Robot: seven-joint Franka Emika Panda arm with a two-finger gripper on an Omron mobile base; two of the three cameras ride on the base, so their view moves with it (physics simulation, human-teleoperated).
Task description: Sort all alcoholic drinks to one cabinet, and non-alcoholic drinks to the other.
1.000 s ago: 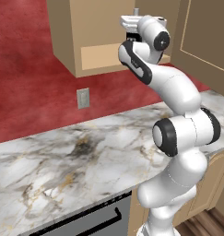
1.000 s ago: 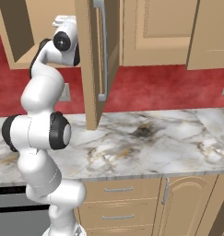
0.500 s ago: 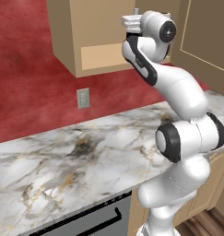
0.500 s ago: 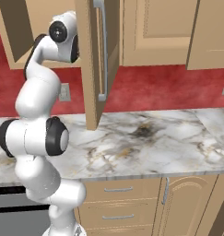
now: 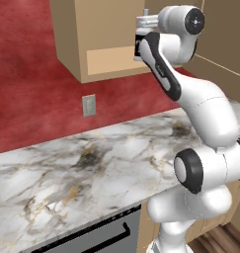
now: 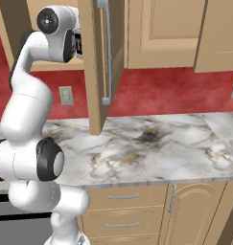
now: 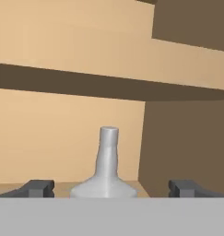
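The marbled grey-and-white surface [image 5: 92, 163] runs long under the wall cabinets, with tan drawers and doors [image 6: 137, 210] below it and a dark oven front [image 5: 97, 234] at its near left end. Behind it the wall is deep red, with a pale outlet plate [image 5: 89, 105] set in it.

Above, the narrow wall cabinet [image 5: 106, 34] hangs open, light tan inside, its brown door [image 6: 101, 62] swung out towards the room. From the right base view that door stands just to the right of the arm's hand.

The white arm [image 5: 200, 113] rises from its base at the near edge of the surface, bends at a dark elbow joint and reaches up and left so that its hand is at the mouth of the cabinet, just above the bottom shelf.

In the hand view the pincer [image 7: 111, 189] stands wide open, its two dark fingertips [image 7: 39, 188] far apart on either side, with nothing clasped between them. Beyond them on the cabinet's shelf stands the squarish clear bottle [image 7: 106, 170], upright: only its sloping shoulders and neck show, just left of where the tan back meets the darker side wall. It sits between the two fingertips, touching neither. A second shelf [image 7: 109, 85] crosses above it.
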